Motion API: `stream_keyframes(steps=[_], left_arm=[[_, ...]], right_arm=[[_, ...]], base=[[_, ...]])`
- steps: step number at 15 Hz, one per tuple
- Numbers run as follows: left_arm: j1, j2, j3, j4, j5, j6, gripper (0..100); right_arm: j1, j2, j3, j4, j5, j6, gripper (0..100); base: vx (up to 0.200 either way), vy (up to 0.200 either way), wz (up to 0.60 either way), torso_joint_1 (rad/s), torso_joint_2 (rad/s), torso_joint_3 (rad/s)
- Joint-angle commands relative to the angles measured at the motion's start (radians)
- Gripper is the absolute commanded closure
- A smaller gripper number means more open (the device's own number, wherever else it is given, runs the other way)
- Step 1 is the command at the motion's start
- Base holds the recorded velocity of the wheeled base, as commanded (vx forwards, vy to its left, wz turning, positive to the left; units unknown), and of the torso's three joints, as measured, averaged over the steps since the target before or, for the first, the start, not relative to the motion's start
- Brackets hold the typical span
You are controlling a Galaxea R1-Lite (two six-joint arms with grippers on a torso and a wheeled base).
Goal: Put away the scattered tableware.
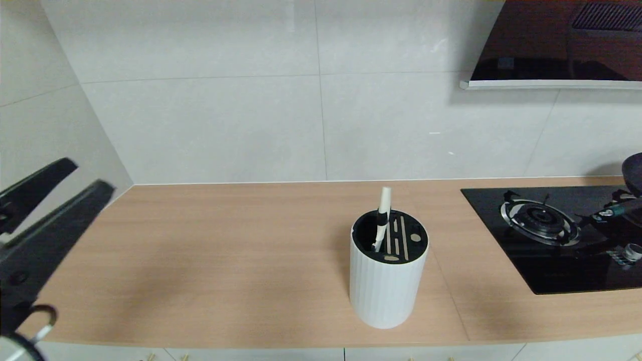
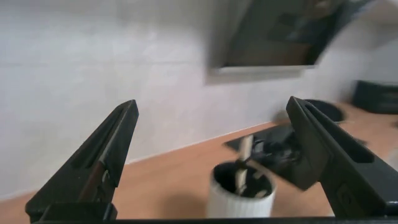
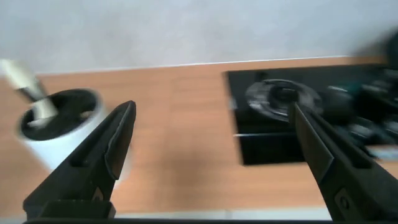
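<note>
Left gripper (image 1: 89, 176) of mine hangs with its two dark fingers spread wide and nothing between them, raised over the left end of the wooden counter (image 1: 225, 260), well apart from the holder. My right gripper (image 3: 212, 107) is likewise spread, holding nothing, above the counter with the holder and the stove before it. The white ribbed holder (image 1: 383, 291) stands upright near the counter's front edge, between its middle and the black stove (image 1: 551, 271). Its black top has narrow slots and a larger opening, and from that opening one utensil (image 1: 383, 210) sticks up, white-handled with a black band, tilted slightly. A burner (image 1: 539, 220) sits on the stove, with a silver knob (image 1: 633, 250) nearer the front; the small marks beside the knob are too tiny to read. A dark hood (image 1: 551, 45) hangs on the tiled wall above.
</note>
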Motion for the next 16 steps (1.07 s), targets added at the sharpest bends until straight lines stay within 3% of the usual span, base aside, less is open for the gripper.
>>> stream_keyframes(steps=[1,2,3,5,6,8,9,10,11,12,13,15,16], left_arm=[[0.123,-0.694,-0.065,0.658,0.001,-0.003,0],[0.148,-0.787,-0.114,0.827,0.0,-0.006,0],[0.169,-0.835,-0.127,0.927,0.007,0.004,0],[0.186,-0.829,-0.081,0.806,0.07,0.004,0],[0.22,-0.829,-0.057,0.769,0.07,0.013,0],[0.312,-0.86,-0.009,0.758,0.069,0.027,0],[0.312,-0.86,-0.009,0.758,0.069,0.027,0],[0.343,-0.926,0.08,0.778,0.06,0.034,0],[0.343,-0.926,0.156,0.718,0.107,0.042,0],[0.343,-0.926,0.245,0.708,0.147,0.077,0],[0.343,-0.926,0.242,0.823,0.182,0.091,0],[0.343,-0.926,0.245,0.965,0.311,0.113,0],[0.343,-0.926,0.245,0.982,0.316,0.114,0]], right_arm=[[-0.132,-0.27,0.012,0.111,0.001,-0.009,0],[-0.142,-0.31,0.012,0.143,0.003,-0.029,0],[-0.14,-0.358,0.012,0.189,0.004,-0.047,0],[-0.142,-0.379,0.013,0.213,-0.004,-0.041,0],[-0.149,-0.379,0.024,0.213,-0.005,-0.03,0],[-0.203,-0.381,0.068,0.201,-0.008,-0.018,0],[-0.203,-0.381,0.068,0.201,-0.008,-0.018,0],[-0.289,-0.457,0.122,0.212,0.026,0.007,0],[-0.29,-0.479,0.179,0.21,0.082,-0.013,0],[-0.29,-0.479,0.225,0.172,0.078,-0.009,0],[-0.29,-0.479,0.269,0.131,0.078,-0.007,0],[-0.29,-0.479,0.335,0.075,0.087,-0.006,0],[-0.29,-0.479,0.335,0.082,0.088,-0.006,0]], base=[[0.0,0.0,0.0,0.0,0.0,0.0],[0.0,0.0,0.0,0.0,0.0,0.0],[0.0,0.0,0.0,0.0,0.0,0.0],[0.0,0.0,0.0,0.0,0.0,0.0],[0.0,0.0,0.0,0.0,0.0,0.0],[0.0,0.0,0.0,0.0,0.0,0.0],[0.0,0.0,0.0,0.0,0.0,0.0],[0.0,0.0,0.0,0.0,0.0,0.0],[0.0,0.0,0.0,0.0,0.0,0.0],[0.0,0.0,0.0,0.0,0.0,0.0],[0.0,0.0,0.0,0.0,0.0,0.0],[0.0,0.0,0.0,0.0,0.0,0.0],[0.0,0.0,0.0,0.0,0.0,0.0]])
